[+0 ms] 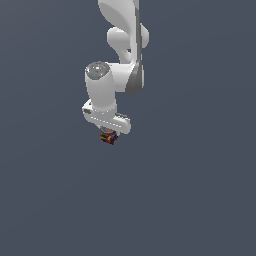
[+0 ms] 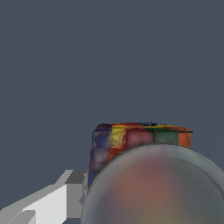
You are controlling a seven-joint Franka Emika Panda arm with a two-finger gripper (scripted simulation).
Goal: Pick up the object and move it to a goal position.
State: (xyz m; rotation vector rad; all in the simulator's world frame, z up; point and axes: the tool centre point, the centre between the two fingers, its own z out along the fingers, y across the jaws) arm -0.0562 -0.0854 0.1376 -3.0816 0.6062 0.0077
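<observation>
My pincer (image 1: 109, 135) points straight down with the object (image 1: 108, 137) directly beneath it, though I cannot tell whether I am clenched on it (my hand hides the fingers). Plain grey tabletop (image 1: 200, 200) spreads wide on every side, nothing near. My white arm (image 1: 122, 35) drops from above and folds at the wrist. The wrist view alone shows the object (image 2: 140, 140) close: a greyish round top, mottled red, yellow, blue and green sides, one pale finger (image 2: 57, 203) just beside it.
</observation>
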